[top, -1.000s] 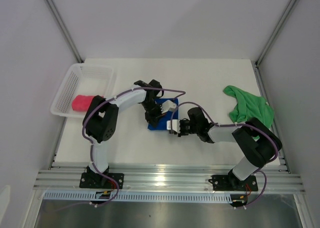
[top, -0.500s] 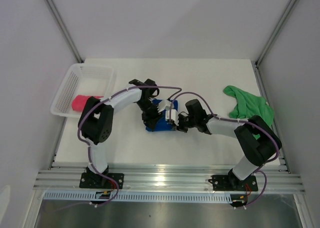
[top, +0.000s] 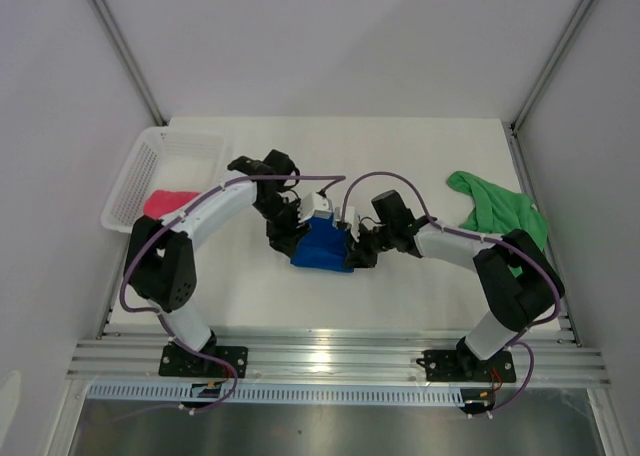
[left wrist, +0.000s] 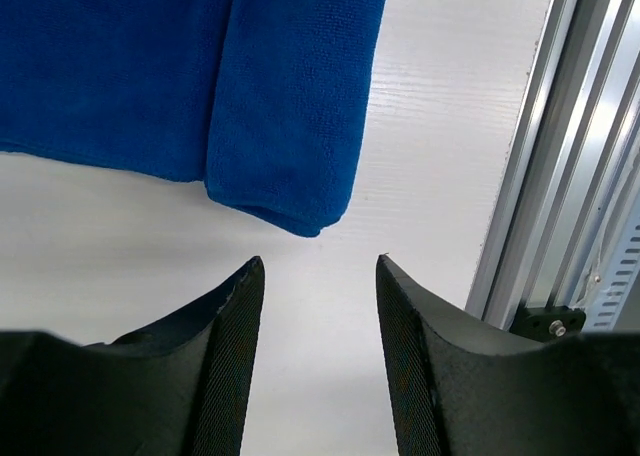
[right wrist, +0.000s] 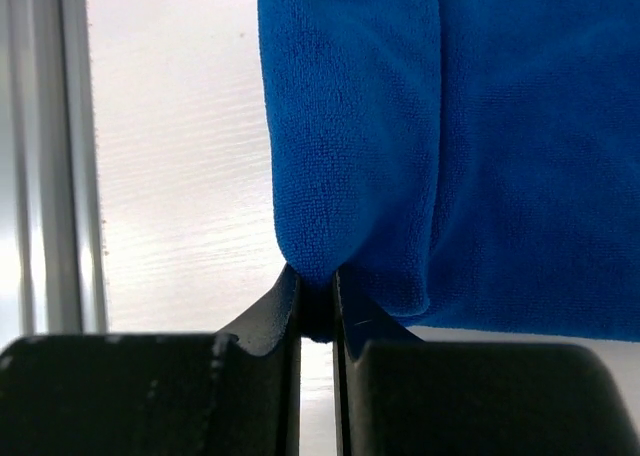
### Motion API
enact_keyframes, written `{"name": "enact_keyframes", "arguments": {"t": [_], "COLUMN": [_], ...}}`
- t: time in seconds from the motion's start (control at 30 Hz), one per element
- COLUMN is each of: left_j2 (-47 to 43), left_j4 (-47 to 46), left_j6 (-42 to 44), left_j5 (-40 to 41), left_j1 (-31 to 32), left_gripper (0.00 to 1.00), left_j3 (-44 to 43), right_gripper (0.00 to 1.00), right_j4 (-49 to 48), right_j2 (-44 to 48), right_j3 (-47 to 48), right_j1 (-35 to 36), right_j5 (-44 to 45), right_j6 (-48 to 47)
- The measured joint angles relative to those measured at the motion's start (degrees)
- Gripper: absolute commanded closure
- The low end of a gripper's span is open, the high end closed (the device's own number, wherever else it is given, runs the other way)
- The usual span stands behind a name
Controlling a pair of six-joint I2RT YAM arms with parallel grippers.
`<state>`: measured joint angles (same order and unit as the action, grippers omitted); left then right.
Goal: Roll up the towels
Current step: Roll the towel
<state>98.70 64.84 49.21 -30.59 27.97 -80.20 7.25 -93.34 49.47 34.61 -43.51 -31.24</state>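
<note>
The royal blue microfibre towel is occupying the middle of the white counter, with the left end effector and right end effector crowding it from both sides. A white plastic mesh basket is blocking the far-left corner, and a crumpled bright green towel is covering the right edge. The far middle is lying free, as is the near strip up to the aluminium rail.

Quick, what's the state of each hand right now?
Left hand: open, holding nothing.
Right hand: closed, pinching the blue towel at its edge.
</note>
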Motion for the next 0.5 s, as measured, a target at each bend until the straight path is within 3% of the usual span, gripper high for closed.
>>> {"name": "enact_keyframes", "arguments": {"t": [0.37, 0.5], "left_j2": [-10.9, -10.8], "left_j4": [-1.7, -4.9], "left_j6": [4.7, 4.4], "left_j5": [0.7, 0.7], "left_j1": [-0.2, 0.0], "left_gripper": [0.43, 0.41], "left_j3": [9.8, 9.8], "right_gripper": [1.00, 1.00], "right_j4": [3.1, 2.8], "right_j2": [-3.1, -5.5], "right_j3": [1.7, 2.3], "right_j1": [-6.4, -8.6], "right_j5": [-11.3, -14.2], "right_j6": [14.2, 18.4]}}
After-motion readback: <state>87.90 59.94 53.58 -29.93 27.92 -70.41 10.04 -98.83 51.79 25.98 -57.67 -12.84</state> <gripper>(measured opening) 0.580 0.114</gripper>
